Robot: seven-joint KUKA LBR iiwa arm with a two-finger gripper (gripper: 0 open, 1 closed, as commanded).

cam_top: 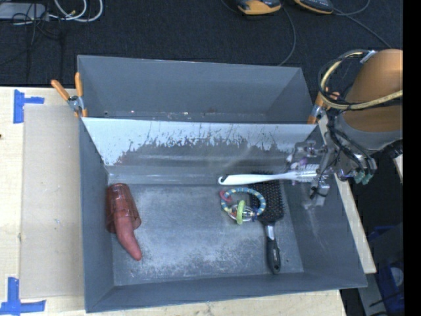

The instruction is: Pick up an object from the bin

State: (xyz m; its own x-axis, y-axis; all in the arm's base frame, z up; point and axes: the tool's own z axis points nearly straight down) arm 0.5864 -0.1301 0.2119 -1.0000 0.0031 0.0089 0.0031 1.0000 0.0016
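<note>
On the left of the grey bin point(191, 97) lies a red, soft-looking thing point(123, 219) with a pointy pink end. It is far from everything else. Past the middle sits a little ring of many colours point(242, 204). Just beside it lies a black hairbrush point(272, 242), its handle pointing to the front wall. Above both, a long white toothbrush point(263, 177) lies level. Its right end is pinched tight between the fingers of the gripper point(314, 176), by the bin's right wall.
</note>
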